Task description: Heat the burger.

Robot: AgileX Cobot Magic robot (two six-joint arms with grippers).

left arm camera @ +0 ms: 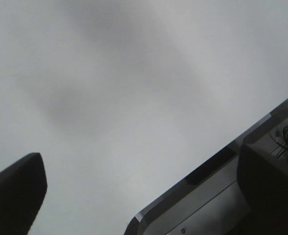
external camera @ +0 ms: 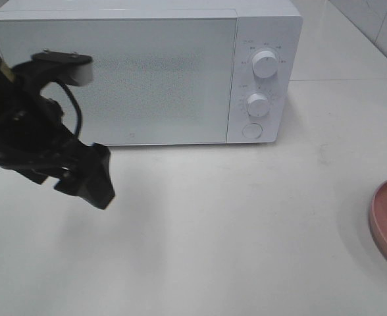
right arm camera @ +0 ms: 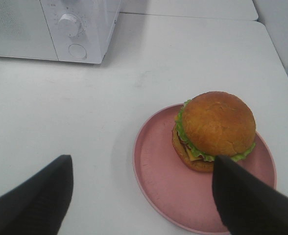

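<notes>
The black left gripper [external camera: 88,174] hangs with jaws apart before the shut white microwave [external camera: 147,72]. Far right, the glossy golden-bunned burger [right arm camera: 213,129] sits on the round pink plate [right arm camera: 158,181], directly ahead of the nearer right gripper [right arm camera: 141,196], jaws spread, empty.

A white table [external camera: 246,230] is carrying 2 things directly on its surface. A white microwave [external camera: 147,72] is sitting at the back with its door closed, and a round pink plate [right arm camera: 154,166] is resting near the table's right edge, well apart from the microwave.
</notes>
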